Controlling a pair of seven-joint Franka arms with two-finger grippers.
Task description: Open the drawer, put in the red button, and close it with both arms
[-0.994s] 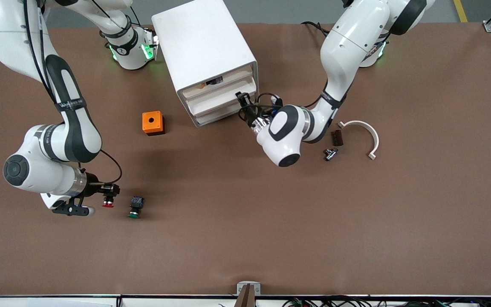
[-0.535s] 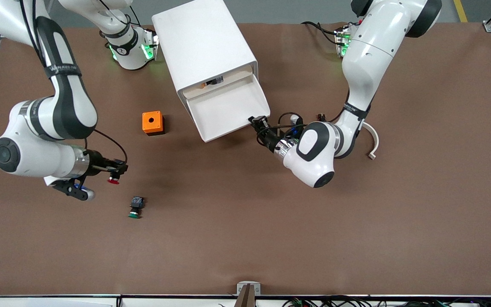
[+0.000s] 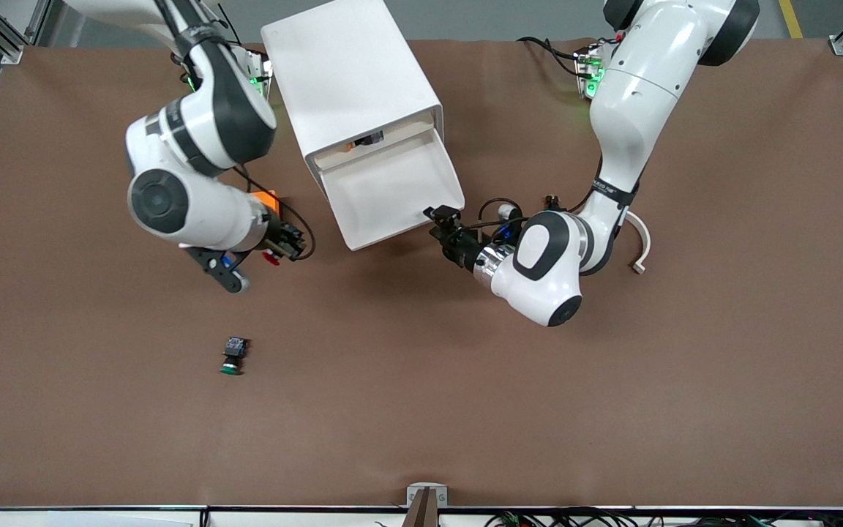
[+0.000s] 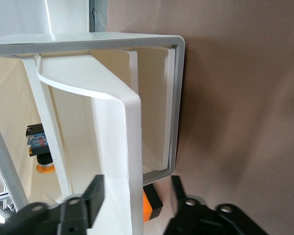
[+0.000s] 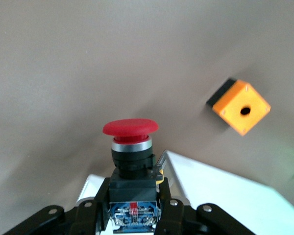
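The drawer (image 3: 386, 192) stands pulled out of the white cabinet (image 3: 348, 73), its tray bare. My left gripper (image 3: 442, 219) is at the drawer's front corner toward the left arm's end, open. In the left wrist view its fingers (image 4: 90, 196) stand apart on either side of the drawer's front lip (image 4: 130, 142), with a gap on each side. My right gripper (image 3: 281, 245) is shut on the red button (image 3: 271, 255), held above the table between the orange box and the drawer. The right wrist view shows the red button (image 5: 130, 128) gripped by its blue-and-black body, my right gripper (image 5: 133, 205) closed on it.
An orange box (image 3: 268, 197) with a round hole sits beside the cabinet, partly under the right arm. A green-capped button (image 3: 232, 356) lies nearer the front camera. A white curved piece (image 3: 639, 238) lies toward the left arm's end. A small orange-capped part (image 4: 39, 147) sits in the cabinet.
The left gripper pulled the drawer out, then opened and let go of its front lip. The right arm lifted the red button away from the green button and carried it toward the drawer.
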